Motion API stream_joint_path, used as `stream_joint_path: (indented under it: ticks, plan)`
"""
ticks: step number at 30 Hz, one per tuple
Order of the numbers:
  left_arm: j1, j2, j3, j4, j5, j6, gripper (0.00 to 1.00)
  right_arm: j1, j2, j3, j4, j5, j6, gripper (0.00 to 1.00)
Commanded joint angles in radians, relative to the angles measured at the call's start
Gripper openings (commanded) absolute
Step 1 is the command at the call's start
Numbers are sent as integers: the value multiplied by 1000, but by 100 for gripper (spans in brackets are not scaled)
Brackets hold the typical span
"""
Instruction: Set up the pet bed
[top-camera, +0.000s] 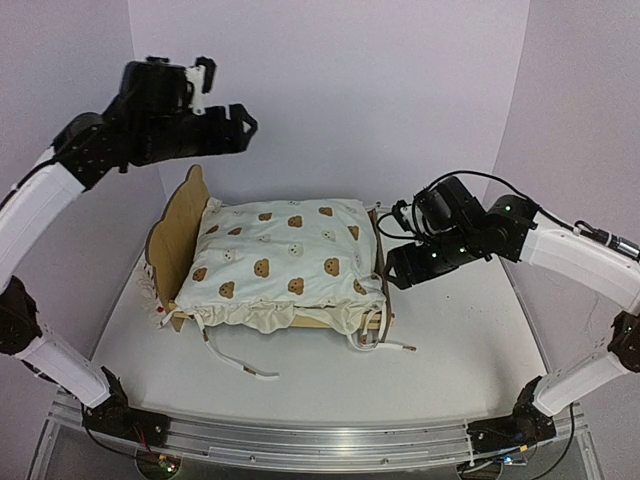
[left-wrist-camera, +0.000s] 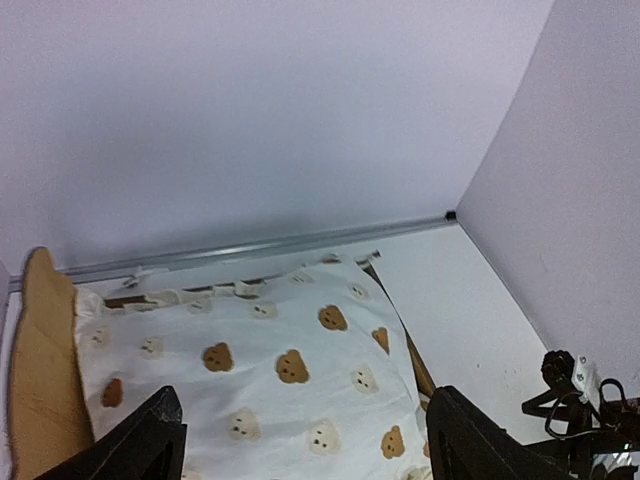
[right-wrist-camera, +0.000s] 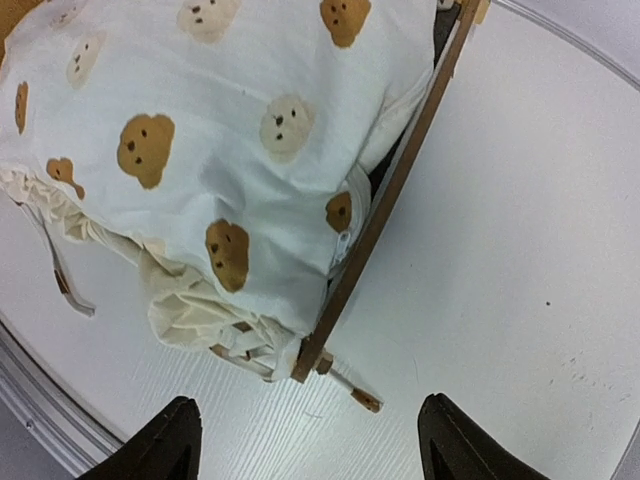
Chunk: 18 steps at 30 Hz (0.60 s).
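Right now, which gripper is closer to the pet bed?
Right. The right gripper sits open just beside the foot end of the pet bed; the left gripper hovers open high above its head end.

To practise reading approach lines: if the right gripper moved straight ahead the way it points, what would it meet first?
The right gripper would probably meet the pet bed's side rail near its corner, the bear-print cushion bulging behind it. Depth is unclear; it may brush the table first.

pet bed (top-camera: 178, 240) top: cushion (top-camera: 280, 255) fills it | front of bed: loose ties (top-camera: 236, 362) lie across table (top-camera: 460, 345) | right of bed: right gripper (top-camera: 388, 268) near rail, passable beyond | above bed: open air
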Motion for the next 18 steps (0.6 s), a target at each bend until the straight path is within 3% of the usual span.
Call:
stream_joint_path:
  ticks: [1,7,11,18]
  plan:
    - [-120,134,52,22,53,69,80,1,-97,-90,3,-55,28,72]
    - [-220,326,44,46,194,140,66,2,-182,-226,5,-6,80,66]
    - [-255,495,130,-52,216,156,56,1,-228,-267,-5,56,99,65]
    - [-267,616,143,-67,287,190,50,1,-292,-286,-26,93,103,64]
